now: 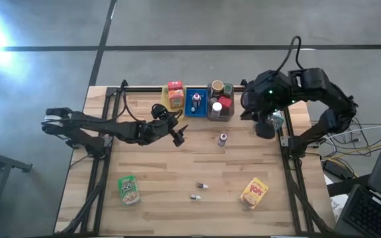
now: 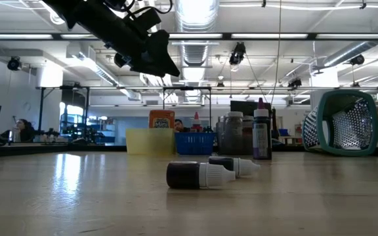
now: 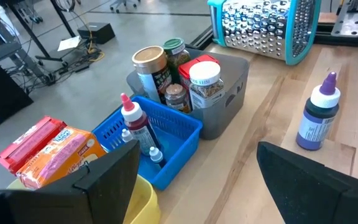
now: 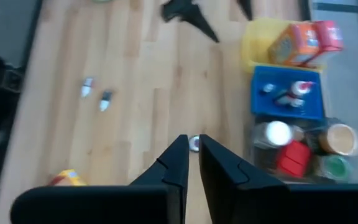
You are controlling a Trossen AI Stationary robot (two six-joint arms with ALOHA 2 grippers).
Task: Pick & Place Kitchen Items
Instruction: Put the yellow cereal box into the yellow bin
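Your left pincer [image 1: 177,135] hangs wide above the pale plank bench [image 1: 157,172], just near of the three plastic trays. The yellow tray [image 1: 174,106] holds glossy orange and red snack boxes [image 3: 48,152], the slotted blue basket [image 3: 176,134] slim squeeze bottles, the grey bin [image 3: 232,87] round lidded jars. Your right pincer [image 4: 192,163] is nearly closed and empty, raised by the bin. A purple-capped bottle [image 1: 222,139] stands upright nearby; two tiny vials [image 1: 199,192] lie mid-bench, between a green pouch [image 1: 129,189] and a yellow pouch [image 1: 253,192].
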